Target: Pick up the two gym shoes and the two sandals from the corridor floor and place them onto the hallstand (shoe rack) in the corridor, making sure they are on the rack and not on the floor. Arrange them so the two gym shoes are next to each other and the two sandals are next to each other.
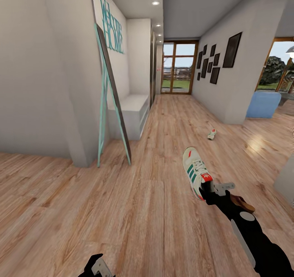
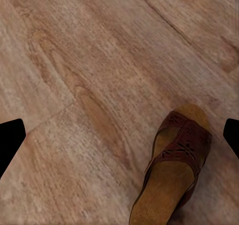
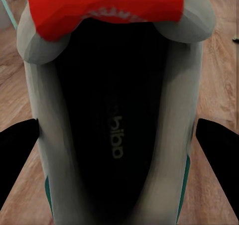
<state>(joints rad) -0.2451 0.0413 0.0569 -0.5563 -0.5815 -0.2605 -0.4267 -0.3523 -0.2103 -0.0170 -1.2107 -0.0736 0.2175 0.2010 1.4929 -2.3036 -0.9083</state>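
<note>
**Right pincer carries one gym shoe above the corridor floor**

In the head view the right gripper [image 1: 209,188] holds a gym shoe [image 1: 195,170] by the heel end; the shoe points away from the robot, toe forward, above the wood-plank corridor floor [image 1: 155,211]; in the right wrist view the shoe's dark opening and red tongue lie between the two black fingers [image 3: 17,150], which stand on either side of its walls (clamped on it, as far as I can see). The second gym shoe [image 1: 211,134] lies on the floor well ahead, near the right wall. A brown sandal [image 2: 177,170] rests on the planks in the left wrist view, between the left gripper's fingertips [image 2: 10,140], which stand wide apart and do not touch it; the left gripper [image 1: 98,266] is low at the head view's bottom edge. A light grey bench unit [image 1: 132,113] stands against the left wall, behind a leaning teal-framed mirror [image 1: 112,93].
</note>
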